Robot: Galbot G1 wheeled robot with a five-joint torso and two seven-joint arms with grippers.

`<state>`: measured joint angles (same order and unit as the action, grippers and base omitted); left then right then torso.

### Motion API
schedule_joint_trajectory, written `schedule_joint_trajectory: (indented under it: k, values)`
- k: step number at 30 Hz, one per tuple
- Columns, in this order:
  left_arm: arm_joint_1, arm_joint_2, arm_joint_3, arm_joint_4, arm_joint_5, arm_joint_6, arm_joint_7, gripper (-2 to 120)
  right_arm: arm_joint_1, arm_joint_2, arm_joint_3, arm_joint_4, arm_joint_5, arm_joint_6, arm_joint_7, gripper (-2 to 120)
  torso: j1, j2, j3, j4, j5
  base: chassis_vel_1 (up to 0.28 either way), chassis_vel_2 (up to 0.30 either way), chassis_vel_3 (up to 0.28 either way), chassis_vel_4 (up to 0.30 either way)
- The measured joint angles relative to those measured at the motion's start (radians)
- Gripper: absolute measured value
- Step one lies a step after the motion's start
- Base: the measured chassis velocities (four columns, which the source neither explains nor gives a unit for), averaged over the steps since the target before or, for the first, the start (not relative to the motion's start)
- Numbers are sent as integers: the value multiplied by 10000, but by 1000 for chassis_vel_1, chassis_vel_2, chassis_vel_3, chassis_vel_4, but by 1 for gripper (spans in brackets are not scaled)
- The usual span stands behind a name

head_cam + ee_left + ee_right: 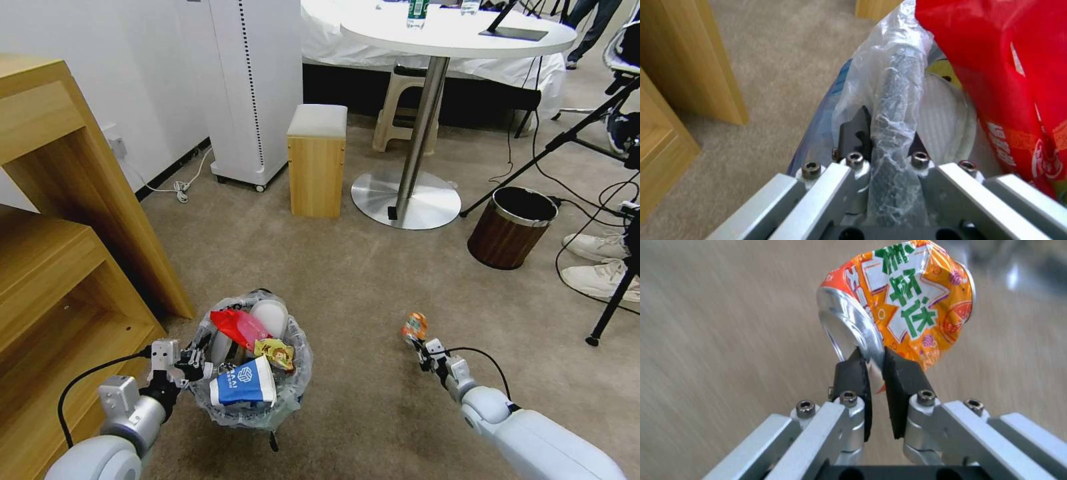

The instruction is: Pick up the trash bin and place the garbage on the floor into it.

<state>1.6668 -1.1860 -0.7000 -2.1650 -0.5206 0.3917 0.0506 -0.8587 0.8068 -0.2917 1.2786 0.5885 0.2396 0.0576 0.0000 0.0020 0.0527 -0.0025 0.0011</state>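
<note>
Left gripper (195,363): we see it pinching the trash bin (291,373) rim;
Right gripper (418,343): right of the bin, it squeezes the crushed can (415,326)

Orange can (907,303) is flashing green lettering on white panels, with a bare silver end, between black pads (853,380) on a silver gripper (871,355). Over in the bin (293,380), a clear bag is shining over a red wrapper (233,327), a yellow wrapper (275,353), a blue-and-white carton (243,385) and white slippers (270,315). Beige carpet (360,280) is spreading underneath. The brown wood-look bin (510,227) is wearing a silver rim, the stool (317,160) showing pale wood under a white top.
</note>
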Motion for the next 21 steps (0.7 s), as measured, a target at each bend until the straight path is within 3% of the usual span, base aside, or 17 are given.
schedule_joint_trajectory:
  k: [3, 4, 5, 8, 10, 13, 15, 17, 21]
  values:
    - [0, 16, 0, 20, 0, 6, -2, 3, -22, -209, 122, 511, 109, 46, -92, 7, 0, 0, 0, 2, 2, 0, 0, 0, 0]
    - [-5, 55, 0, 42, -4, 11, -9, 3, -28, -647, 376, 1480, 409, 147, -225, 7, -1, 1, -2, 3, -8, 0, 0, 0, 0]
    - [-5, 55, 0, 42, -4, 11, -9, 3, -28, -647, 376, 1480, 409, 147, -225, 7, -1, 1, -2, 3, -8, 0, 0, 0, 0]
    - [42, 197, -14, 50, -34, 107, -50, 3, 421, -1770, 726, 4080, 1360, 270, -817, 7, 0, 1, -1, -2, -10, 0, 0, 0, 0]
    - [76, 239, -20, 36, -52, 144, -65, 3, 707, -1992, 685, 4685, 1736, 300, -1094, 7, -1, 1, -1, -1, -11, 0, 0, 0, 0]
    - [200, 364, -34, -144, -116, 306, -117, 3, 1898, -2388, -53, 5979, 2943, 508, -1854, 7, 0, 1, -2, 3, -10, 0, 0, 0, 0]
    - [224, 385, -35, -193, -140, 347, -126, 3, 2124, -2390, -262, 6123, 3149, 574, -2006, 7, 0, 1, -1, 3, -6, 0, 0, 0, 0]
    - [342, 516, -65, -420, -290, 516, -188, 3, 2909, -2302, -1249, 6421, 3935, 896, -2764, 7, -1, 1, -1, -1, -7, 0, 0, 0, 0]
    - [449, 690, -185, -649, -471, 679, -268, 3, 3498, -1948, -2422, 6687, 4521, 1035, -3078, 7, 0, 1, -1, 0, -6, 0, 0, 0, 0]
